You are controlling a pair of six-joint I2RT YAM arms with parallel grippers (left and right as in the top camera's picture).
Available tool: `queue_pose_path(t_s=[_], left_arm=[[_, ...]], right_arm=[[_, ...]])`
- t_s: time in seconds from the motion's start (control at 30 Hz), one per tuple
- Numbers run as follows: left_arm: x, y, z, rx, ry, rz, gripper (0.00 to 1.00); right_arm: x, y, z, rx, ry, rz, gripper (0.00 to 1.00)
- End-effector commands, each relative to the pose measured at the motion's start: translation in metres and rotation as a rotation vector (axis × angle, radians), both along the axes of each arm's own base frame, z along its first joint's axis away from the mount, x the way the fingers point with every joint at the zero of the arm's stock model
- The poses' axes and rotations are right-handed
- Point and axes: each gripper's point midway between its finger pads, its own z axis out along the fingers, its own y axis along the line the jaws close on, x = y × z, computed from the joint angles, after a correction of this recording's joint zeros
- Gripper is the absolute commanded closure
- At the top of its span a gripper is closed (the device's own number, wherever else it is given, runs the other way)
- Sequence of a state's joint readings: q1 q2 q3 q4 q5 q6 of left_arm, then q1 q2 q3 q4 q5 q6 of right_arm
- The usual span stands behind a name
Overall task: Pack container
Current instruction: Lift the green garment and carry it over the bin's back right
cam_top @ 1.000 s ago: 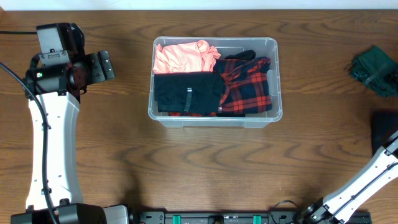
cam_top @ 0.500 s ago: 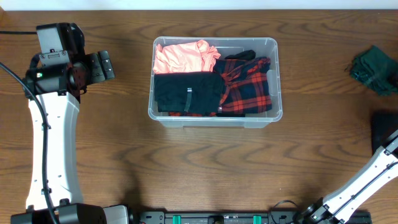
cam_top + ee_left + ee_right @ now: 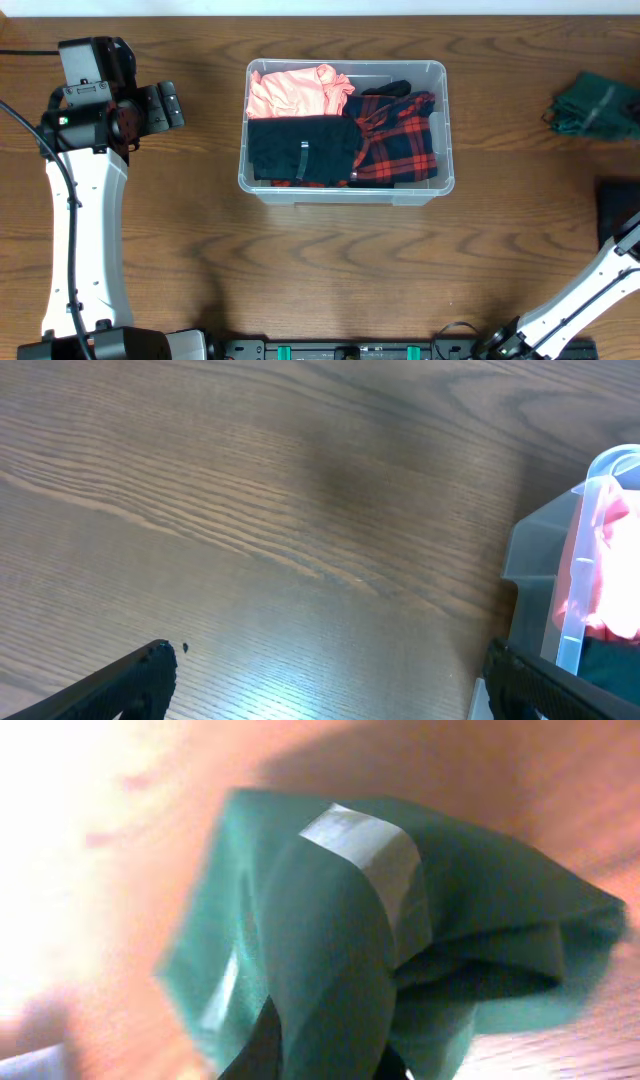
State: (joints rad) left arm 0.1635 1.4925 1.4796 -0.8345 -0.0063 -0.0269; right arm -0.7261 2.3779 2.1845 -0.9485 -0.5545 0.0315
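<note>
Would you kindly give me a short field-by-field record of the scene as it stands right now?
container: clear tub, middle of the table
inside it: pink garment, black garment, red plaid garment
outside it: green garment, at the table's far right
left gripper: open, holding nothing, left of the container
right gripper: shut on the green garment

cloth (image 3: 593,107): smeared overhead, soft in right wrist view, lower part cut by bottom edge | right claw (image 3: 322,1058): tips mostly buried in cloth, beyond overhead's right edge | container (image 3: 580,560): cut by left wrist view's right edge, floor hidden under garments (image 3: 300,145) | left claw (image 3: 335,682): only tips show at bottom edge
</note>
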Motion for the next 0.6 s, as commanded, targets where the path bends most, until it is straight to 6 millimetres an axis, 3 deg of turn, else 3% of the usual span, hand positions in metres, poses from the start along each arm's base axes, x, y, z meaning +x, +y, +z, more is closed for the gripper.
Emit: queue_pose_path(t_s=[0.0,0.23,0.33,0.43,0.57], left_arm=[[0.0,0.002,-0.005,-0.004,0.013,0.013,0.02],[0.0,0.002,-0.005,-0.004,0.013,0.013,0.02],[0.0,0.002,-0.005,-0.004,0.013,0.013,0.02],[0.0,0.002,-0.005,-0.004,0.013,0.013,0.02],[0.0,0.002,-0.005,-0.004,0.013,0.013,0.02]], right_arm=[[0.018,0.05,0.106,-0.023,-0.228,0.136,0.99],[0.022,0.129,0.187,-0.063,-0.353,0.283,0.99],[0.02,0.175,0.216,-0.063,-0.398,0.365,0.99],[0.015,0.219,0.238,-0.041,-0.42,0.419,0.99],[0.013,0.274,0.252,0.026,-0.419,0.472,0.99]])
